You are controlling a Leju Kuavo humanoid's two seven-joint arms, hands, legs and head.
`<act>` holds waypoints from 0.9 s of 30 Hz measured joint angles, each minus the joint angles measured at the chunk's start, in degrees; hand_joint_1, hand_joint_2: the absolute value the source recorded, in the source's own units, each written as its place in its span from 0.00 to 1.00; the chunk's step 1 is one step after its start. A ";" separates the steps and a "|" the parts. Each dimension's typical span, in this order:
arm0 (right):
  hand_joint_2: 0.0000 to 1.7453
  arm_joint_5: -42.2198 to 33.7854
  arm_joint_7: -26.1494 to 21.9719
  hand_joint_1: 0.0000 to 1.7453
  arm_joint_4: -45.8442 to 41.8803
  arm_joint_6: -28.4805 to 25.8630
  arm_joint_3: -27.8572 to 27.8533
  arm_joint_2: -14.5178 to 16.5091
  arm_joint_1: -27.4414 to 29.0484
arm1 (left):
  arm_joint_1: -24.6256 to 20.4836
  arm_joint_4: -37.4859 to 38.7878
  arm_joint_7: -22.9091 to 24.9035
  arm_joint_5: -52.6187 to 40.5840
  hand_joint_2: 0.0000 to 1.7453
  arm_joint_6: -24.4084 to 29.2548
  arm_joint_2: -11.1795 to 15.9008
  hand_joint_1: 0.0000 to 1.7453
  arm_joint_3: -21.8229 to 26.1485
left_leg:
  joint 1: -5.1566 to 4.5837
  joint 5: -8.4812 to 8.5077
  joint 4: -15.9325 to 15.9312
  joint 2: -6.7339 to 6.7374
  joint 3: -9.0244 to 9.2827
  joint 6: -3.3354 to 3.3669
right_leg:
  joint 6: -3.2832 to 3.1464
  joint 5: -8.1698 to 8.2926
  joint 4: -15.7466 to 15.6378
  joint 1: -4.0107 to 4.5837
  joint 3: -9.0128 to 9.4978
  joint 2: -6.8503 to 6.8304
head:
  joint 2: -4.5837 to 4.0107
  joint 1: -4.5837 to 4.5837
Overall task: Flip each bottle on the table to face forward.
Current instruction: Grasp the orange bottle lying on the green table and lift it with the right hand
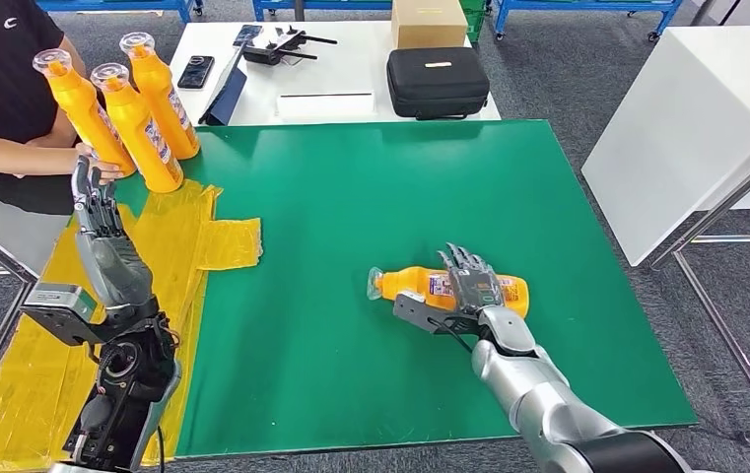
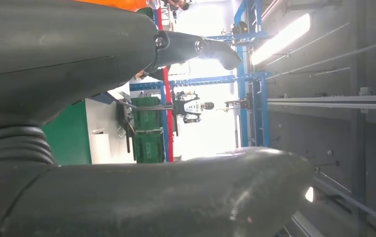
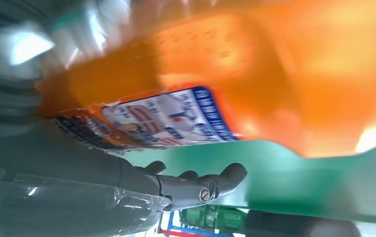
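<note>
The right hand [image 1: 471,289] lies with its fingers [image 1: 465,262] draped over an orange bottle [image 1: 420,284] that rests on its side on the green table [image 1: 351,217], cap toward the robot's left. The left hand [image 1: 95,209] is raised with fingers straight and apart, holding nothing, just below three upright orange bottles [image 1: 134,123] that a person's hand [image 1: 104,169] steadies near the yellow plastic sheet [image 1: 193,241].
</note>
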 joint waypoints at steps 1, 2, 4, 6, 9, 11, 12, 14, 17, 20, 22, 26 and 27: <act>1.00 0.13 -0.12 0.00 -0.12 0.23 0.00 -0.39 0.03 | 0.11 0.00 0.00 -0.06 0.00 -0.07 -0.05 0.00 0.17 | -0.01 0.00 0.00 -0.01 -0.01 0.00 | 0.00 0.00 0.00 -0.01 -0.01 -0.01 | 0.00 0.01; 1.00 0.30 -0.24 0.00 -0.23 0.51 0.00 -0.76 0.07 | 0.20 0.00 0.00 -0.10 0.00 -0.15 -0.10 0.00 0.34 | -0.02 0.00 0.00 -0.01 -0.01 0.00 | 0.00 0.00 0.00 -0.02 -0.01 -0.01 | 0.00 0.01; 1.00 0.65 -0.42 0.00 -0.45 1.12 0.01 -1.49 0.14 | 0.33 0.00 0.00 -0.19 0.00 -0.25 -0.22 0.00 0.63 | -0.04 0.00 0.00 -0.02 -0.01 0.00 | 0.00 0.00 0.00 -0.03 -0.02 -0.02 | 0.00 0.00; 1.00 0.83 -0.76 0.00 -0.65 1.80 0.02 -2.27 0.18 | 0.44 0.00 0.00 -0.25 0.00 -0.36 -0.33 0.00 0.92 | -0.05 0.00 0.00 -0.04 -0.01 0.01 | 0.00 0.00 -0.01 -0.04 -0.01 -0.03 | 0.00 0.00; 1.00 0.83 -1.45 0.00 -0.86 3.00 0.02 -3.41 0.19 | 0.56 -0.02 0.00 -0.33 0.00 -0.61 -0.44 0.00 1.32 | -0.07 0.02 0.00 -0.06 0.00 0.04 | 0.01 0.00 -0.01 -0.05 0.00 -0.04 | 0.00 -0.01; 1.00 0.82 -1.68 0.00 -0.96 3.61 0.02 -4.03 0.20 | 0.65 -0.08 0.00 -0.46 0.00 -0.78 -0.54 0.00 1.61 | -0.09 0.05 0.00 -0.08 0.00 0.07 | 0.01 0.00 -0.01 -0.06 0.00 -0.05 | 0.00 -0.01; 1.00 0.81 -1.73 0.00 -1.01 3.87 0.02 -4.29 0.21 | 0.69 -0.10 0.00 -0.52 0.00 -0.84 -0.60 0.00 1.76 | -0.09 0.05 0.00 -0.09 0.01 0.08 | 0.01 0.00 -0.02 -0.07 0.01 -0.06 | 0.00 -0.01; 1.00 0.78 -1.74 0.00 -1.08 4.49 0.02 -4.75 0.23 | 0.81 -0.13 0.00 -0.64 0.00 -0.90 -0.74 0.00 2.01 | -0.11 0.07 0.00 -0.10 0.02 0.10 | 0.03 0.01 -0.02 -0.09 0.01 -0.07 | 0.00 -0.01; 1.00 0.75 -1.81 0.00 -1.14 5.38 0.02 -5.45 0.33 | 1.01 -0.15 0.00 -0.76 0.00 -0.93 -0.93 0.00 2.20 | -0.13 0.10 0.00 -0.13 0.06 0.14 | 0.04 0.02 -0.03 -0.11 0.01 -0.11 | 0.00 -0.01; 1.00 0.44 -2.11 0.00 -1.17 5.69 0.02 -5.94 0.48 | 1.09 -0.16 0.00 -0.90 0.00 -0.93 -1.14 0.00 2.48 | -0.14 0.11 0.00 -0.16 0.12 0.15 | 0.04 0.01 -0.03 -0.12 -0.05 -0.13 | 0.00 0.00; 1.00 -0.03 -2.49 0.00 -1.21 5.66 0.01 -6.13 0.60 | 1.17 -0.20 0.00 -1.09 0.00 -0.93 -1.26 0.00 2.76 | -0.16 0.11 0.00 -0.16 0.14 0.15 | 0.05 0.01 -0.04 -0.15 -0.09 -0.13 | 0.00 0.01; 1.00 -0.57 -2.95 0.00 -1.32 5.44 0.01 -6.22 0.75 | 1.32 -0.24 0.00 -1.40 0.00 -1.03 -1.41 0.00 3.13 | -0.19 0.12 0.00 -0.16 0.14 0.18 | 0.06 0.02 -0.04 -0.18 -0.05 -0.13 | 0.00 -0.01; 1.00 -0.65 -3.07 0.00 -1.37 5.30 0.02 -6.22 0.81 | 1.35 -0.25 0.00 -1.51 0.00 -1.09 -1.45 0.00 3.19 | -0.20 0.13 0.00 -0.16 0.14 0.18 | 0.07 0.03 -0.04 -0.19 0.00 -0.13 | 0.00 -0.01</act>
